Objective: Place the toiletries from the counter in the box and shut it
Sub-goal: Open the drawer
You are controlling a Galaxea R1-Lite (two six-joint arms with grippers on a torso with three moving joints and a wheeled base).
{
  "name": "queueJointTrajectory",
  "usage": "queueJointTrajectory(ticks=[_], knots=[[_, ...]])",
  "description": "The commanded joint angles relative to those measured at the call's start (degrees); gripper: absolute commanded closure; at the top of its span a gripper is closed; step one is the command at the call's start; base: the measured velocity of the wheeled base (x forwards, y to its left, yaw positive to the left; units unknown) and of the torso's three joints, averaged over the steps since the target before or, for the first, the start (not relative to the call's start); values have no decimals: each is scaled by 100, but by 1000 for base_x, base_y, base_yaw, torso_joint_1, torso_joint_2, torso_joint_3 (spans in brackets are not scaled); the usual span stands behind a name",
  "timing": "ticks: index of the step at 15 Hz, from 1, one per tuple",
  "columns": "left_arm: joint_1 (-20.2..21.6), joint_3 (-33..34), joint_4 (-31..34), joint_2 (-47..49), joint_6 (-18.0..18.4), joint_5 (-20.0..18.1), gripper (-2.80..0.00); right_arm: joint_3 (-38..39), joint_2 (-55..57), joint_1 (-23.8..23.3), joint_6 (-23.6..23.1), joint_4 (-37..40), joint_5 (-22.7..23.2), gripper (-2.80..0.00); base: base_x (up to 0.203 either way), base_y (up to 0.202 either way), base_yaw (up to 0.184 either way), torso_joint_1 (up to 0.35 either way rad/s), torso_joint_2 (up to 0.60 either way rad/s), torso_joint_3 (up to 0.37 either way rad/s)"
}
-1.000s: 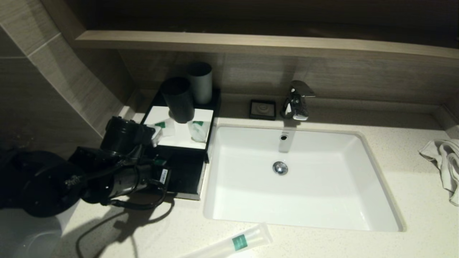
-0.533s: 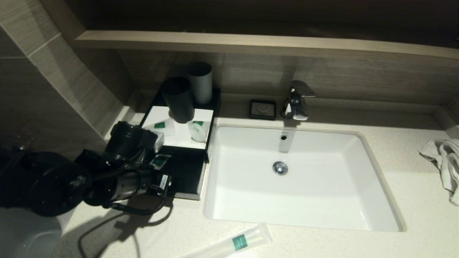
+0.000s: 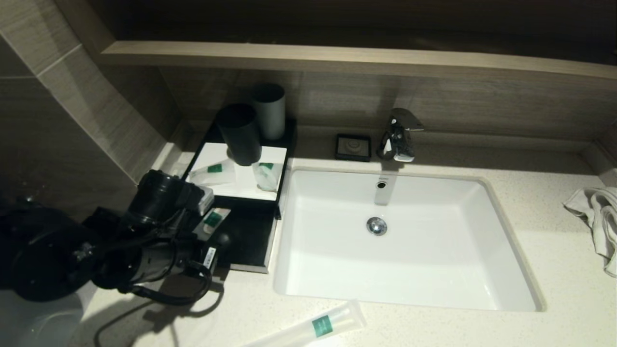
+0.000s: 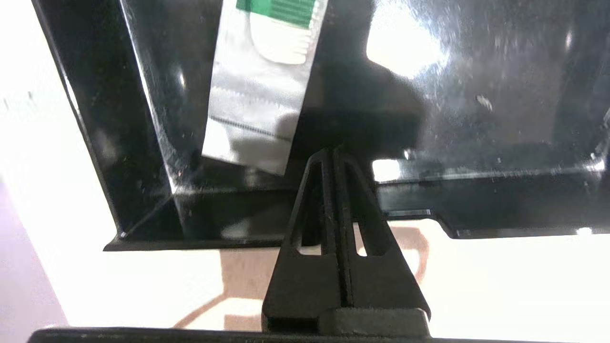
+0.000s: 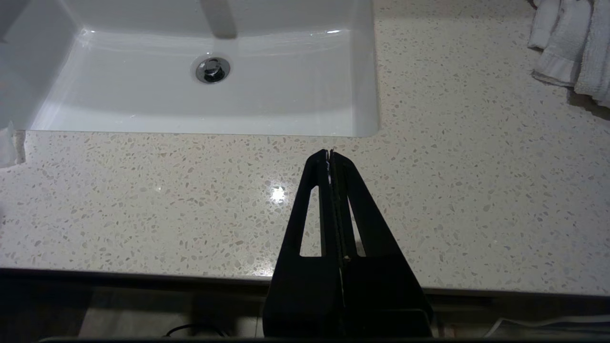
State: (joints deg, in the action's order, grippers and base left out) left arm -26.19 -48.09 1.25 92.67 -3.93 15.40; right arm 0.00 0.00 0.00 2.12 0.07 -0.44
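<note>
Jaws of the left gripper (image 4: pixel 333 155) are clenched empty over the near edge of the glossy black open box (image 4: pixel 143 190), where a white green-labelled sachet (image 4: pixel 259 105) lies, while the right gripper (image 5: pixel 330 155), jaws clenched, hovers above the speckled worktop (image 5: pixel 476 190).

Pretty dim overall, light from above blows out the sink (image 3: pixel 405 241) and puts glare spots on the glossy black box (image 4: pixel 476 95), arm shadow across the counter (image 3: pixel 337 332), edges look bent.
</note>
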Motion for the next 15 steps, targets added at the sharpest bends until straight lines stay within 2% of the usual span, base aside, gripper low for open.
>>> queueJointTrajectory(ticks=[1, 12, 15], knots=[[-9, 27, 148, -169, -2, 7, 0, 0, 0, 0, 8, 1, 0, 0, 0, 0, 0, 0, 0, 0], [-150, 471, 288, -491, -2, 7, 0, 0, 0, 0, -1, 1, 0, 0, 0, 0, 0, 0, 0, 0], [-150, 555, 296, -583, -99, 7, 0, 0, 0, -8, 3, 1, 0, 0, 0, 0, 0, 0, 0, 0]])
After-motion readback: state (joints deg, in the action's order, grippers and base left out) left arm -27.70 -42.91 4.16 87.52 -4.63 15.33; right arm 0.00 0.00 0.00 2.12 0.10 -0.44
